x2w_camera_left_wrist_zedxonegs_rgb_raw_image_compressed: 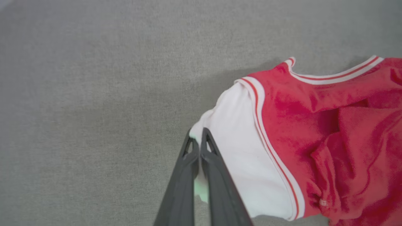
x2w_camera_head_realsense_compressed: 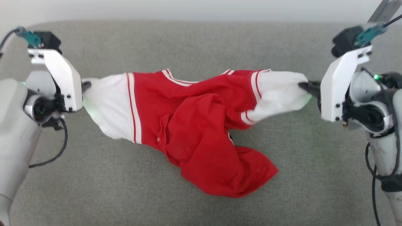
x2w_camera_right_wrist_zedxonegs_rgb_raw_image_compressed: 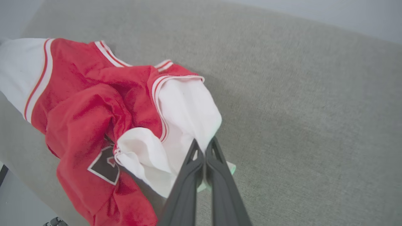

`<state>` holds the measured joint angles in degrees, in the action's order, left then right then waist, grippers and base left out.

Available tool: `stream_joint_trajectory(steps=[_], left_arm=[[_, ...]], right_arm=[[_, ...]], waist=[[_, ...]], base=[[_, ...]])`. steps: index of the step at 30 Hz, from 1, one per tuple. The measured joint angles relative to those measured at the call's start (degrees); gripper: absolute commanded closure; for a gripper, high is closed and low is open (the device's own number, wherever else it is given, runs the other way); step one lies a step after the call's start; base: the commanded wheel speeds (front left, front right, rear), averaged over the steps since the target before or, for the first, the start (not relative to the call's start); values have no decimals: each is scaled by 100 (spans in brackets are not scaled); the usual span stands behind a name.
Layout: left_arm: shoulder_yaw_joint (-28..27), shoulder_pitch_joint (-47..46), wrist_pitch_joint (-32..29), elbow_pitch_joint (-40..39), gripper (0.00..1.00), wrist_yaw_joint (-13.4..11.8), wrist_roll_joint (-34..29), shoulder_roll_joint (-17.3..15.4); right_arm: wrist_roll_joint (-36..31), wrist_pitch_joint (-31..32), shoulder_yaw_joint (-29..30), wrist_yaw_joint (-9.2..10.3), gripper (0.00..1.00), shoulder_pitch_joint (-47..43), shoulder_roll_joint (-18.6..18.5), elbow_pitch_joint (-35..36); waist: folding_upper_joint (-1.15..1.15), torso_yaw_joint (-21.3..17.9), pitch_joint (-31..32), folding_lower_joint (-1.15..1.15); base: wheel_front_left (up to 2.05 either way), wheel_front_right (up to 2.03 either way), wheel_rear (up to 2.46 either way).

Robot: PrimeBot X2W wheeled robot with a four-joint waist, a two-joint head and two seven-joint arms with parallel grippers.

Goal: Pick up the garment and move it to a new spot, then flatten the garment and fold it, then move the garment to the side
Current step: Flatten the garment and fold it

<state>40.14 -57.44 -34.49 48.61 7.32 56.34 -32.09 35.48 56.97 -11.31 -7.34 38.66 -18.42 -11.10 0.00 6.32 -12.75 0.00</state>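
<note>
The red jersey [x2w_camera_head_realsense_compressed: 194,125] with white sleeves and striped trim hangs stretched between both grippers above the grey surface [x2w_camera_head_realsense_compressed: 201,40]. Its red body sags in a crumpled bunch toward the lower middle. My left gripper [x2w_camera_head_realsense_compressed: 86,85] is shut on the end of the left white sleeve [x2w_camera_left_wrist_zedxonegs_rgb_raw_image_compressed: 238,150]; in the left wrist view the gripper [x2w_camera_left_wrist_zedxonegs_rgb_raw_image_compressed: 198,133] pinches white cloth. My right gripper [x2w_camera_head_realsense_compressed: 303,84] is shut on the right white sleeve [x2w_camera_right_wrist_zedxonegs_rgb_raw_image_compressed: 188,113], and the right wrist view shows its tips [x2w_camera_right_wrist_zedxonegs_rgb_raw_image_compressed: 204,142] closed on that cloth. Part of the black number [x2w_camera_right_wrist_zedxonegs_rgb_raw_image_compressed: 105,164] shows on a fold.
The grey fabric surface [x2w_camera_right_wrist_zedxonegs_rgb_raw_image_compressed: 298,110] extends all round the jersey, with a pale wall [x2w_camera_head_realsense_compressed: 201,8] along its far edge. Black cables [x2w_camera_head_realsense_compressed: 59,150] hang from both arms. A strip of floor [x2w_camera_right_wrist_zedxonegs_rgb_raw_image_compressed: 19,201] shows past the surface's edge in the right wrist view.
</note>
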Motion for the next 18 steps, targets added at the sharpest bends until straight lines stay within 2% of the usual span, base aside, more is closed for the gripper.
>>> stream_joint_trajectory(steps=[4,10,18], left_arm=[[-30,-213,29,-355,100,-5,-44,-83],[-212,-620,132,-945,100,-190,-43,-179],[-314,-1088,287,-1469,100,-375,-238,-282]], right_arm=[[22,-399,48,-15,100,226,-58,103],[-27,-1314,-9,-15,100,714,1,91],[-31,-2555,-322,-15,100,1557,-78,-359]], waist=[[0,-23,378,0],[0,-64,884,0],[0,-132,1340,0]], base=[[0,0,0],[0,0,0],[0,0,0]])
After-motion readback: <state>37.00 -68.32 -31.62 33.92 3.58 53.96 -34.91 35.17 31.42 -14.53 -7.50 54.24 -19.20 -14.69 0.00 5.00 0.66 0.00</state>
